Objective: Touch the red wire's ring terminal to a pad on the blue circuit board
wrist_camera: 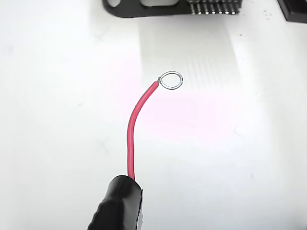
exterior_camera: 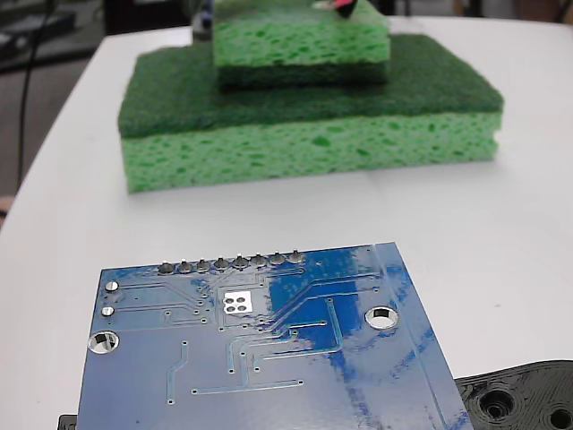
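Where the fixed view looks across the blue circuit board (exterior_camera: 260, 349), only a red scrap shows far behind, above the sponges (exterior_camera: 309, 107). Wrist view: the red wire (wrist_camera: 134, 129) extends forward from its black sleeve (wrist_camera: 117, 203); the ring terminal (wrist_camera: 171, 80) hangs over bare table (wrist_camera: 57, 96), a pin row (wrist_camera: 213, 6) well ahead. Gripper fingers unseen; grip cannot be told.

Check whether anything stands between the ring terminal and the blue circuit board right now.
Nothing visible does. In the wrist view the ring terminal on the red wire hangs over bare white table. In the fixed view the blue circuit board lies uncovered, and the stacked green sponges sit behind it.
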You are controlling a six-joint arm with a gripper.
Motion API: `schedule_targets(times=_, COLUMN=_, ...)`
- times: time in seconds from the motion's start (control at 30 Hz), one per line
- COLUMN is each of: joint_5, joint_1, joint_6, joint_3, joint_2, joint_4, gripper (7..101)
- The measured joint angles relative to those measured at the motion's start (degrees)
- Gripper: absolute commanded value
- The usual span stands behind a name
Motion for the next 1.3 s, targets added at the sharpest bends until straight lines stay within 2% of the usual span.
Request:
schedule_targets(times=0.17, joint_5=2.46, joint_1=-0.35, joint_6=0.26, joint_3=1.14, joint_2=0.0, joint_4=-0.09, gripper=100.3)
schedule_targets(times=0.37, joint_5=7.91, joint_1=-6.59, joint_6=1.93, joint_3=1.14, joint_2=0.0, joint_4=0.0, gripper=100.3)
schedule_targets(times=0.43, joint_5=9.4, joint_1=-6.42, joint_6=2.11, joint_3=1.14, joint_2=0.0, joint_4=0.0, gripper=100.3)
schedule_targets(times=0.83, joint_5=6.77, joint_1=-3.6, joint_6=1.58, joint_3=1.14, joint_2=0.0, joint_4=0.0, gripper=100.3)
schedule_targets(times=1.3, joint_5=6.5, joint_1=-3.52, joint_6=1.49, joint_3=1.14, joint_2=0.0, joint_4=0.0, gripper=100.3)
